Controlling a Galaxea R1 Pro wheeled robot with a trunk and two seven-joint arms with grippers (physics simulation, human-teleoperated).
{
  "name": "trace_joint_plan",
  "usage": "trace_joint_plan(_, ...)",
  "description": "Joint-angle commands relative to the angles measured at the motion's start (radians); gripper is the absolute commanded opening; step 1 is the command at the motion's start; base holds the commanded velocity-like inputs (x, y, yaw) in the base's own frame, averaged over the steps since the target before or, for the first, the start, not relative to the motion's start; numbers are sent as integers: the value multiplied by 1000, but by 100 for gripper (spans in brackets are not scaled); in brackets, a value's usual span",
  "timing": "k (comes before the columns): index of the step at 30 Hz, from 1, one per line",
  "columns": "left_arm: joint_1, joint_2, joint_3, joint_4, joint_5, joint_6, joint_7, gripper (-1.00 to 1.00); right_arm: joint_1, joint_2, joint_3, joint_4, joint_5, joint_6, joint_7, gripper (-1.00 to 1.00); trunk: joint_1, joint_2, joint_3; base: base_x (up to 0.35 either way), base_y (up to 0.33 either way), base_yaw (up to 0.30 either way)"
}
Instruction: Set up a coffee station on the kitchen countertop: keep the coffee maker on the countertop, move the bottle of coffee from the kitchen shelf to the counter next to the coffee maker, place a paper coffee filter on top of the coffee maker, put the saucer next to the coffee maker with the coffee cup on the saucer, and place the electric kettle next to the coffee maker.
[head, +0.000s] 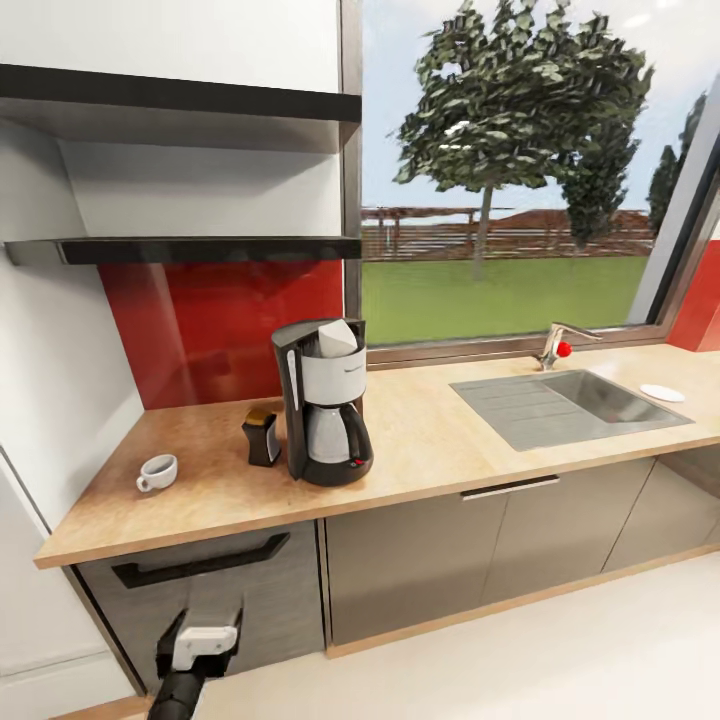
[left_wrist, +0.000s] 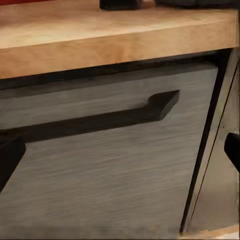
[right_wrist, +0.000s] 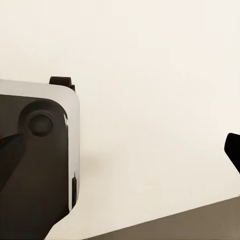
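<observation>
On the kitchen countertop (head: 430, 440) stands the coffee maker (head: 322, 410), with the white paper coffee filter (head: 337, 338) on its top. The bottle of coffee (head: 262, 436) stands just left of it, and the coffee cup (head: 157, 472) sits on the bare wood further left. Far to the right, beside the sink, lies the saucer (head: 662, 393). The kitchen shelf (head: 190, 248) hangs above with nothing on it. The electric kettle is out of view. My left gripper (left_wrist: 120, 155) is open, low before a grey drawer front. My right gripper (right_wrist: 120, 155) is open over pale floor.
A steel sink (head: 575, 400) with a tap (head: 558, 345) is set into the counter's right half. A black drawer handle (left_wrist: 100, 120) runs across the drawer front. My left arm (head: 200, 640) reaches up from below the counter edge. A window fills the right part of the back wall.
</observation>
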Motion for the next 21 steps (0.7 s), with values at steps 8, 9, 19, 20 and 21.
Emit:
trace_joint_plan(8, 183, 10, -2, 184, -24, 0, 3, 100, -1, 61, -10, -76, 7, -20, 4, 100, 0, -2, -2, 0, 0, 0)
trace_joint_plan(9, 186, 10, -1, 221, -25, 2, 5, 100, -1, 65, -10, -79, 7, -20, 4, 100, 0, -2, -2, 0, 0, 0)
trace_joint_plan(19, 183, 17, 10, 413, -23, 341, 12, 100, -1, 76, -108, -78, 5, -25, 7, 100, 0, -2, -2, 0, 0, 0)
trace_joint_plan(20, 183, 19, 10, 425, -23, 403, 12, 100, -1, 78, -130, -77, 5, -27, 7, 100, 0, -2, -2, 0, 0, 0)
trace_joint_plan(21, 182, 20, 10, 439, -23, 456, 14, 100, -1, 82, -144, -76, 5, -29, 7, 100, 0, -2, -2, 0, 0, 0)
